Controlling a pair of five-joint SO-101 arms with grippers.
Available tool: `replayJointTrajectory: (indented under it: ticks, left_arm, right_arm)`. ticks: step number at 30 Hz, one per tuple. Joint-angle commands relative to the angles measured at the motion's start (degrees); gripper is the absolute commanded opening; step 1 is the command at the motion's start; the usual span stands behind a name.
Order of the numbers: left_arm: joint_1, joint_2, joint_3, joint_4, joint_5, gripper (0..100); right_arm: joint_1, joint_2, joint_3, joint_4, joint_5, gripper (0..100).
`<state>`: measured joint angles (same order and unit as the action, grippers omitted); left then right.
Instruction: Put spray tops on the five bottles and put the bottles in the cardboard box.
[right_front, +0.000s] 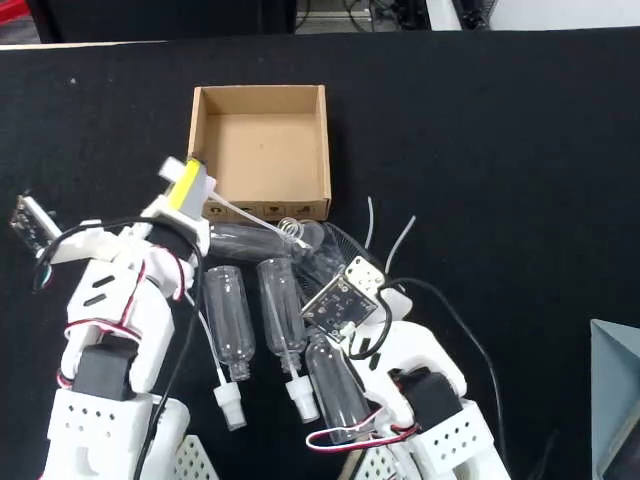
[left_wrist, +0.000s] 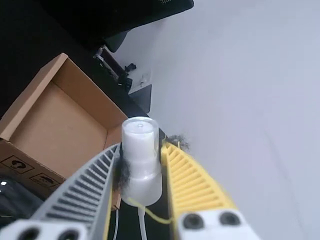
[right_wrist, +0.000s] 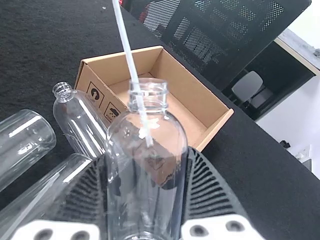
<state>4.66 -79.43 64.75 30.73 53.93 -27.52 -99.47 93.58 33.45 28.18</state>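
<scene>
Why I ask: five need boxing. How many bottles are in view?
5 bottles: one in the right gripper, one lying before the cardboard box, two between the arms, one by the right arm's base.

Looks like an office or lab room: a black-covered counter (right_front: 500, 130), a mesh office chair (right_wrist: 220, 35) at the frame's upper right, and a plain white wall (left_wrist: 250, 75).

White spray top (left_wrist: 141, 160), brown cardboard box (right_front: 260, 150)

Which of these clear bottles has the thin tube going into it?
The clear plastic bottle clamped in the right pincer: the tube of the white spray top runs into its open neck. The others lie loose on the black table.
</scene>
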Motion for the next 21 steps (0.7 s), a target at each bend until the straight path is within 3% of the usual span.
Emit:
replayJointTrajectory:
  ticks: [1, 16, 21]
  left_arm:
    - [2.2, 0.4, -0.8, -1.3, -0.6, 3]
    - [2.4, 0.4, 0.0, -1.7, -0.5, 3]
    - [6.4, 0.4, 0.1, -1.7, -0.6, 3]
  right_arm:
    - [-0.8, -0.7, -0.2, 0.4, 0.4, 1.1]
    - [-0.8, -0.7, -0.2, 0.4, 0.4, 1.1]
    - [-0.8, -0.7, -0.2, 0.4, 0.4, 1.1]
